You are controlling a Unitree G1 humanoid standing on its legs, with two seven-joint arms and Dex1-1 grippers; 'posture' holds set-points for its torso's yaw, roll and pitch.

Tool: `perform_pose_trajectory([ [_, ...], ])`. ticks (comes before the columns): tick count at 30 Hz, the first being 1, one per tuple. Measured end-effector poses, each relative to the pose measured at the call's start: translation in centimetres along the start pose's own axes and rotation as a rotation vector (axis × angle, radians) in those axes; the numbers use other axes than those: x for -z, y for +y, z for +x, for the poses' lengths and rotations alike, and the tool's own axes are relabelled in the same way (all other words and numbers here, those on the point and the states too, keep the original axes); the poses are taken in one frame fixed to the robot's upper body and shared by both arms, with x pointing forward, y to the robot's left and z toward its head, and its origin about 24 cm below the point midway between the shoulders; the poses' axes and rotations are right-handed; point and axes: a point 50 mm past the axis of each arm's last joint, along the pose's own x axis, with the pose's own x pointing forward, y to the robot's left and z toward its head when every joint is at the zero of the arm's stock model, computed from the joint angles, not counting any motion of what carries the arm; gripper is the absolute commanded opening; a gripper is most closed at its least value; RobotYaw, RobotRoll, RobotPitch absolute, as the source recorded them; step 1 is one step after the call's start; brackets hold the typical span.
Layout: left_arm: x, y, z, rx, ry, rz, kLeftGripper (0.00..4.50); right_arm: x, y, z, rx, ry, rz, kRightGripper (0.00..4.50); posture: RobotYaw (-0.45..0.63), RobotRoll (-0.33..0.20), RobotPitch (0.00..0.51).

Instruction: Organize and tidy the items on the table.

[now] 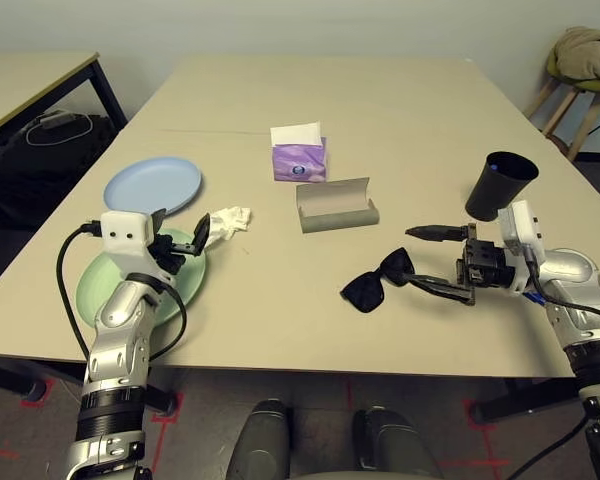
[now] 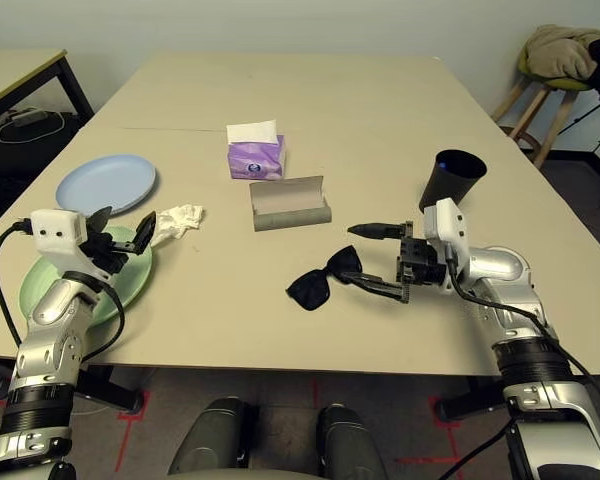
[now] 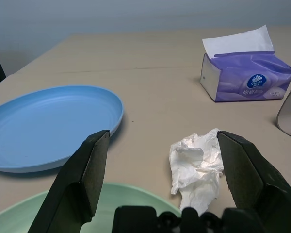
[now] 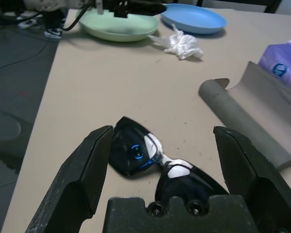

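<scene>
The black sunglasses [image 1: 378, 281] lie lower centre, long axis slanting up to the right, partly masked by the right gripper [image 1: 442, 261], spread wide and empty. At lower left, the green plate [image 1: 97, 281] is half covered by the left gripper [image 1: 179, 237], likewise agape, empty. Mid-frame, the glasses case [image 1: 336, 206] lies open, crosswise.
</scene>
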Motion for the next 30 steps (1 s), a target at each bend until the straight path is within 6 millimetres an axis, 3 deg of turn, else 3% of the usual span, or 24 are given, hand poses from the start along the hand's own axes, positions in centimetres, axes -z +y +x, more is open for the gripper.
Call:
perform_pose_trajectory([
  [15,-0.6,0.6,-0.2,0.049,0.023,0.015,4.5,-0.3,0.0,0.5,-0.023,-0.006,-0.026,4.47,0.24,0.0,0.054],
  [21,-1.7,2.7,-0.7,0.087,0.068,0.0,4.5,-0.5,0.0,1.2,-0.071,-0.002,-0.015,4.47,0.26,0.0,0.056],
  [26,-3.9,4.6,-0.9,0.07,0.067,0.028,4.5,-1.0,-0.2,1.5,-0.084,-0.006,-0.024,4.47,0.27,0.0,0.059],
  [30,-4.1,7.2,-1.7,-0.013,0.183,0.031,4.5,-1.1,-0.2,1.6,-0.088,-0.007,-0.015,4.47,0.28,0.0,0.061],
])
